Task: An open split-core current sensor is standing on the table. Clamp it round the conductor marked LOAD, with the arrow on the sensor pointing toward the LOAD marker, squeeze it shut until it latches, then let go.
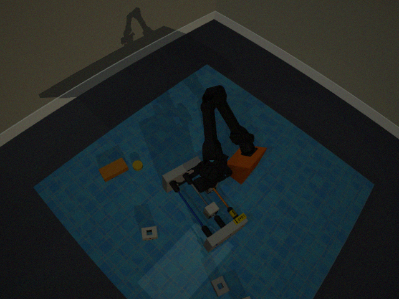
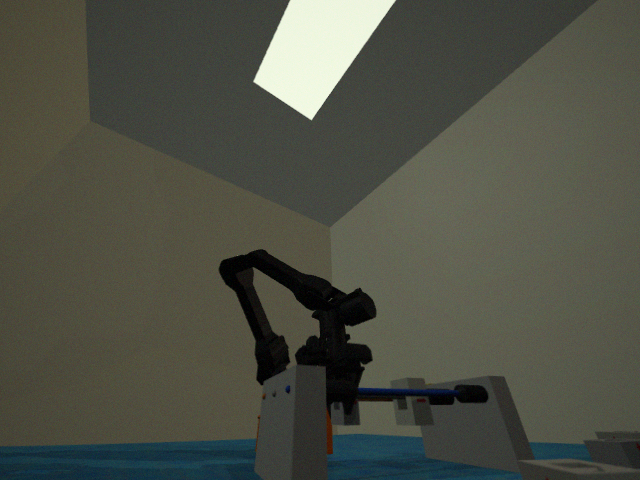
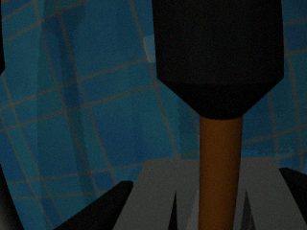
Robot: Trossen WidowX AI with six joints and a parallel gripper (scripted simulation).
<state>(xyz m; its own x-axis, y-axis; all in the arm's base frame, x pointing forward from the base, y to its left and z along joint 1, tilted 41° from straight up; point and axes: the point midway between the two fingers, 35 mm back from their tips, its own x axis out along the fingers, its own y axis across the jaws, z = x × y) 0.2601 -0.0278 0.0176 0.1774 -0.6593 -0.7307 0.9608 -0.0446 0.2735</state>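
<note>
Here, the white current sensor [image 2: 347, 414] [image 3: 158, 192] is gripped by the pincer [image 2: 345, 408] [image 3: 207, 187], its body between the two fingers. It is held at the orange conductor [image 1: 221, 197] [image 3: 220, 168] marked LOAD, above the blue tabletop [image 1: 290, 199] [image 2: 382, 454] [image 3: 115, 129]. Whether it is latched cannot be told. Another white sensor [image 1: 213, 208] [image 2: 412, 408] is seated on the middle conductor.

Overhead, low side, close wrist views.

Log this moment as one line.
jaws: shut on sensor | sensor: around orange LOAD conductor | arrow, latch: cannot tell | release: not yet
</note>
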